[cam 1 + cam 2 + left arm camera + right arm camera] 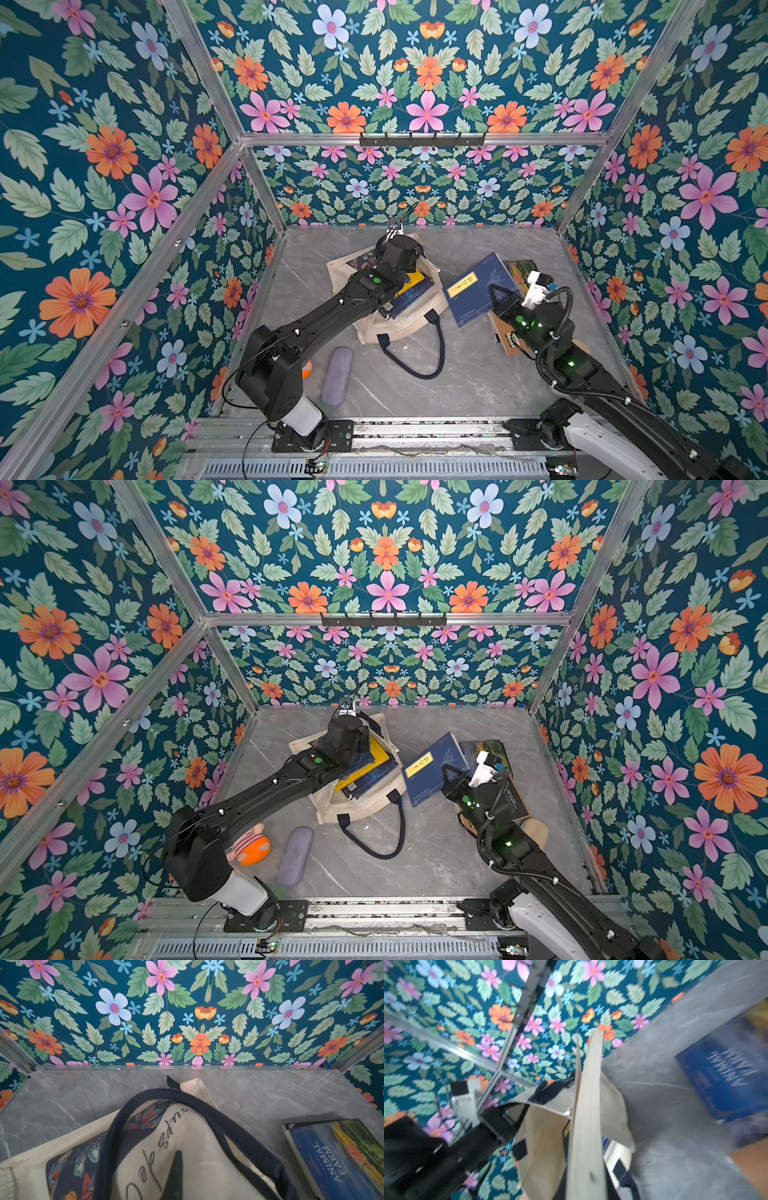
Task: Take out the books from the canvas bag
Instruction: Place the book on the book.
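One navy book (pixel 473 291) is gripped by the right pincer (pixel 496 293) over two more books (pixel 517 268); the canvas bag (pixel 399 328), by the left pincer (pixel 175 1167).

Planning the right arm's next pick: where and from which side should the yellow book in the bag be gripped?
Probably its bare corner toward the robot's right: the yellow book lies flat in the canvas bag, partly under the left arm. Come in low from the right, jaws above and below the thin edge, once the right gripper frees its navy book.
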Available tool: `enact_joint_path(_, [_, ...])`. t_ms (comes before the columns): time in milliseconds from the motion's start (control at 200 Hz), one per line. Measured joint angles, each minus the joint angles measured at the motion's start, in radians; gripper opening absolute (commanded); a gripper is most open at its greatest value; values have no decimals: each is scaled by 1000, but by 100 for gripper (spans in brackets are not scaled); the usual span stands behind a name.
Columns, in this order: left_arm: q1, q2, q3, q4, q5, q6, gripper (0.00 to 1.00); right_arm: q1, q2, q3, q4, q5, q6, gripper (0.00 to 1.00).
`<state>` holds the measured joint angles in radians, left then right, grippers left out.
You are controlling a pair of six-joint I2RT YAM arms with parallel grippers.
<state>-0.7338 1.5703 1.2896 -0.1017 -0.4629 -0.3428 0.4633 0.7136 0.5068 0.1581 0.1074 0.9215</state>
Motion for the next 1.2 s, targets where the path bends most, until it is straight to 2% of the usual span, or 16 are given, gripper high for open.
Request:
enact_joint_path(190, [0, 0, -29, 27, 53, 2, 0, -246, -38, 0, -69, -71, 36, 0])
enact_joint_path(405, [0, -8, -55, 49, 109, 2, 0, -455, 159, -2, -27, -192, 97, 0])
enact_joint_path(865, [0, -48, -99, 63, 143, 3, 0, -563, 612, 108, 264, -323, 136, 0])
enact_joint_path(1005, [-2, -48, -102, 63, 148, 3, 0, -596, 708, 119, 296, -323, 170, 0])
enact_joint_path(1200, [-2, -48, -102, 63, 157, 3, 0, -601, 764, 153, 312, -320, 169, 0])
